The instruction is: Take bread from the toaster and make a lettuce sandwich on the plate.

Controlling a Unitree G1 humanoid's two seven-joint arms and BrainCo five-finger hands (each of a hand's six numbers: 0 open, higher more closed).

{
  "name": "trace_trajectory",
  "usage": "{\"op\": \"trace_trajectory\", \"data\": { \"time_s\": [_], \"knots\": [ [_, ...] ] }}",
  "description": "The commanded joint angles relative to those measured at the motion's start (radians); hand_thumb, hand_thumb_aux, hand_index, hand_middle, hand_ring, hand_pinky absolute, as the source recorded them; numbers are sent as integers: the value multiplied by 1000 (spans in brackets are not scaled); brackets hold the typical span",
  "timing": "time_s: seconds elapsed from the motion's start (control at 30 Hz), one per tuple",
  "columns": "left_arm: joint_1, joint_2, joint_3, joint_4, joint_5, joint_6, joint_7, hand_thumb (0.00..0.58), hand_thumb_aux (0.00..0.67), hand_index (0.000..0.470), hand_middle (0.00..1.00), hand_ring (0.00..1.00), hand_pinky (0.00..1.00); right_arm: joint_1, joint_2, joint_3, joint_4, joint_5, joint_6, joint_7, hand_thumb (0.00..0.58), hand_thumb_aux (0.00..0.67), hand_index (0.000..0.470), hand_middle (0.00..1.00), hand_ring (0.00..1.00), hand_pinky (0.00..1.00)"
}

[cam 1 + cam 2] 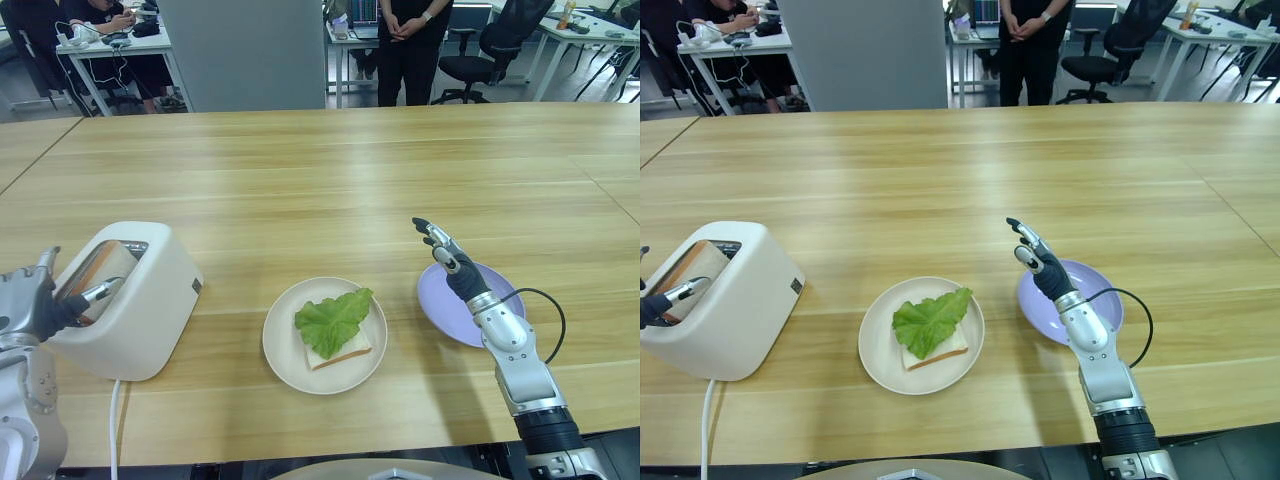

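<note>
On the long wooden table (pixel 320 180), the white plastic toaster (pixel 150 310) stands left (a browned bread slice (pixel 100 268) in its slot). The round cream plate (pixel 280 345) in the middle carries a white bread slice (pixel 345 350) under a green lettuce leaf (pixel 332 318). A round purple plate (pixel 436 298) lies just right.

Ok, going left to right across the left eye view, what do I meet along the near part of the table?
In order: left hand → toaster → cream plate with lettuce on a bread slice → purple plate. The right hand overlaps the purple plate, so it is left unordered.
</note>
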Motion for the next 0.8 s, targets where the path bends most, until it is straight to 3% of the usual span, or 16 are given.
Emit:
{"op": "trace_trajectory", "data": {
  "time_s": [0.03,0.1,0.13,0.17,0.2,0.23,0.27,0.3,0.8],
  "knots": [
    [14,20,-2,19,26,7,-21,0,0,0,439,439,439,2,2,-9,5,1,4,0,0,0,0,0,0,0],
    [16,21,-8,26,27,7,-25,0,0,0,439,439,439,1,3,-10,4,2,5,0,0,0,0,0,0,0],
    [16,19,-11,29,27,7,-26,124,76,52,435,435,435,0,4,-11,4,2,5,0,0,0,0,0,0,0],
    [15,18,-15,33,29,9,-28,319,221,152,435,435,435,1,4,-12,3,3,6,1,0,0,0,0,0,0],
    [15,17,-17,36,27,8,-30,319,221,152,435,435,435,2,4,-13,3,3,5,1,0,0,0,0,0,0],
    [13,16,-22,40,20,4,-36,555,531,364,427,427,427,4,4,-14,3,4,5,1,0,0,0,0,0,0],
    [11,13,-25,43,9,-1,-41,555,531,364,427,427,427,6,4,-15,3,4,6,2,0,0,0,0,0,0],
    [9,12,-31,47,4,-5,-45,580,670,460,412,412,412,6,4,-16,2,3,6,2,0,0,0,0,0,0],
    [-39,-15,-30,57,-94,-58,5,580,670,460,349,349,349,-5,11,-6,38,-12,-7,-6,0,0,0,0,0,0]
  ]
}}
